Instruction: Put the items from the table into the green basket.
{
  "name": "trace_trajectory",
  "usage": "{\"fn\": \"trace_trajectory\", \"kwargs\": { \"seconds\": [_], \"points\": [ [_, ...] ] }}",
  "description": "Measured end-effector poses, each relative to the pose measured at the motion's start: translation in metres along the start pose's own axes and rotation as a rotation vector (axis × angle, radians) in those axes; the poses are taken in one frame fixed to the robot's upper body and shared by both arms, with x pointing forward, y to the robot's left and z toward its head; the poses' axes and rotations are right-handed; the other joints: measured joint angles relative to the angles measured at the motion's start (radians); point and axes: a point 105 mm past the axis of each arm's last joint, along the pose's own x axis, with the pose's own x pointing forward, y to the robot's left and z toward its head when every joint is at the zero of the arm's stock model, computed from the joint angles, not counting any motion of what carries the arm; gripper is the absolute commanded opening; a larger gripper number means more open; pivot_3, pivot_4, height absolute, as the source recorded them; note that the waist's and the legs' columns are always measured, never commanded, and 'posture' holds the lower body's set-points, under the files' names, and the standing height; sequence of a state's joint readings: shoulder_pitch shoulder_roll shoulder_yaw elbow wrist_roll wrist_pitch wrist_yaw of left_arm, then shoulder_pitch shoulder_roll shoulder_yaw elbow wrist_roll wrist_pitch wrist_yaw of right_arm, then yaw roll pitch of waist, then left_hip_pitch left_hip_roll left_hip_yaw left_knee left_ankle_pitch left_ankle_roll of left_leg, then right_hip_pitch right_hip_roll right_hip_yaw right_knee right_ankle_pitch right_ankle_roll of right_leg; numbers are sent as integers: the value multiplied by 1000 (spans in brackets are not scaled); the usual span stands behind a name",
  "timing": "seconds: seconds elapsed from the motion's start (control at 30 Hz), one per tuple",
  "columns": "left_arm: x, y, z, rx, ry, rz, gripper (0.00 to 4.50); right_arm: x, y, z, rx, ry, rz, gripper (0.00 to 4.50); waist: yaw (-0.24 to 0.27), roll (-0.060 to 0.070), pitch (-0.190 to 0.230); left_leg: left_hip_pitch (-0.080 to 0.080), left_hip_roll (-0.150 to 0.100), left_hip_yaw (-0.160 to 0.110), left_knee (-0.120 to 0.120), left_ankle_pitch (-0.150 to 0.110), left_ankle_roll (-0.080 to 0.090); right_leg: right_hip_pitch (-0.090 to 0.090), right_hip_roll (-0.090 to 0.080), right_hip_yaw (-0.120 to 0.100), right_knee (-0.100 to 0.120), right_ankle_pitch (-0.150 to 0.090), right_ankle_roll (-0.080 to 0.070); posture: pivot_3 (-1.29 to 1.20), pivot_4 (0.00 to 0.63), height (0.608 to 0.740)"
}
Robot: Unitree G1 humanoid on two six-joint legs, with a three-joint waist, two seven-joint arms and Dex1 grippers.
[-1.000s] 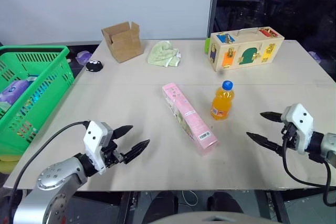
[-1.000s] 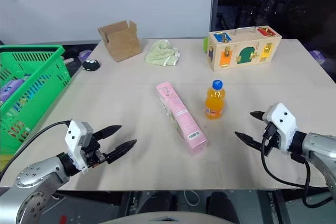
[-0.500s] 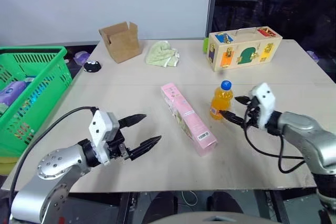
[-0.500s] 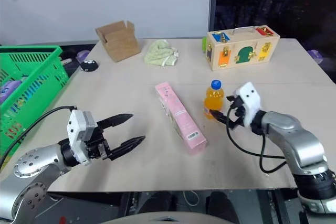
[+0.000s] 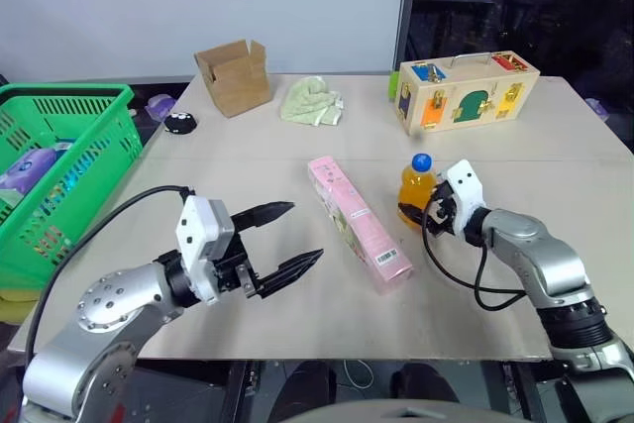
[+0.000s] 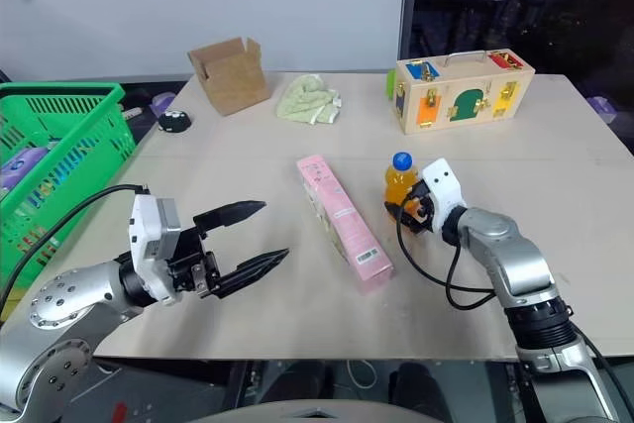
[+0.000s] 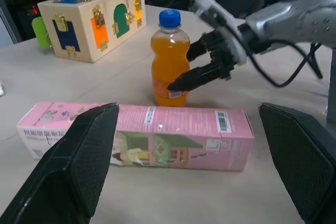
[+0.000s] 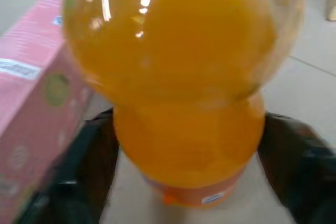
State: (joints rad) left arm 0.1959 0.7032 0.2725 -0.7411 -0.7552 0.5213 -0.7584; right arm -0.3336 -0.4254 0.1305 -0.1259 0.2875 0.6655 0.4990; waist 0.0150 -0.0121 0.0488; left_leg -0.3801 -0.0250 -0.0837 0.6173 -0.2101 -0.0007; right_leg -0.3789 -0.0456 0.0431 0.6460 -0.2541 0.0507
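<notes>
The right pincer (image 5: 421, 215) is pinching the orange drink bottle (image 5: 416, 189) low on its body, one black finger on each side, as the right wrist view shows with the bottle bulging between the two fingers (image 8: 84, 166). In the left wrist view the same fingers press against the label band near the bottle's base. The right arm reaches in from the right side of the desk (image 5: 248, 175), forearm bent inward, the pincer pointing toward the left and slightly downward.

The left pincer (image 5: 287, 240) is spread wide, holding nothing and touching nothing. It hovers above the near left part of the desk, pointing roughly level toward the pink carton (image 5: 357, 222), with its two fingers well apart from each other.

The bottle stands upright on the desk, blue cap on top, orange liquid filling it, just beside the right side of the pink carton. The carton lies flat, running diagonally away from the robot, its barcode near the closer end.

The green basket (image 5: 99, 151) sits off the left edge of the desk, with a few items inside. Farther back on the desk are a cardboard box (image 5: 234, 76), a pale green cloth (image 5: 312, 103) and a wooden latch box (image 5: 468, 92).
</notes>
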Motion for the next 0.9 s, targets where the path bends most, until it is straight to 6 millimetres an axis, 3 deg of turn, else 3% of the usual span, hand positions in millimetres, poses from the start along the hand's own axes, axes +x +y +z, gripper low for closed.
{"fn": "trace_trajectory", "kwargs": {
  "seconds": [0.27, 0.37, 0.47, 0.53, 0.7, 0.9],
  "points": [
    [18, 14, 19, -97, -81, 55, 4500, 5, 7, 10, -7, -56, 50, 3055, 0, 1, 0, 0, 0, -1, 1, 0, 0, 0, 1, 0, 2, 2, 2, 65, 0, 740],
    [30, 19, 25, -128, -109, 43, 4500, 1, 20, 40, -60, -137, 128, 3055, -3, 1, 1, -1, -1, -1, 1, 0, 0, -1, 1, 0, 2, 2, 3, 50, 0, 740],
    [49, 20, 28, -119, -105, -6, 4500, -10, 42, 82, -189, -239, 215, 3055, -3, 1, 1, -1, -1, -2, 0, 0, 0, -1, 3, -1, 1, 2, 3, 9, 0, 740],
    [59, 20, 26, -116, -98, -28, 4500, -13, 56, 94, -230, -272, 265, 3055, -4, 1, 0, -1, -1, -2, 0, 0, 0, -1, 3, -1, 1, 2, 2, -2, 0, 740],
    [68, 24, 30, -112, -123, -45, 4500, -12, 72, 90, -204, -244, 331, 3055, -16, 1, 1, -1, -1, -2, 1, 0, 0, -1, 3, 0, 1, 2, 1, -16, 0, 740],
    [58, 29, 28, -105, -122, -24, 4500, -11, 82, 94, -187, -258, 364, 3055, -35, 1, 1, -1, 0, -2, 0, 0, 0, -1, 3, 0, 1, 2, 2, 27, 0, 740]
  ]
}}
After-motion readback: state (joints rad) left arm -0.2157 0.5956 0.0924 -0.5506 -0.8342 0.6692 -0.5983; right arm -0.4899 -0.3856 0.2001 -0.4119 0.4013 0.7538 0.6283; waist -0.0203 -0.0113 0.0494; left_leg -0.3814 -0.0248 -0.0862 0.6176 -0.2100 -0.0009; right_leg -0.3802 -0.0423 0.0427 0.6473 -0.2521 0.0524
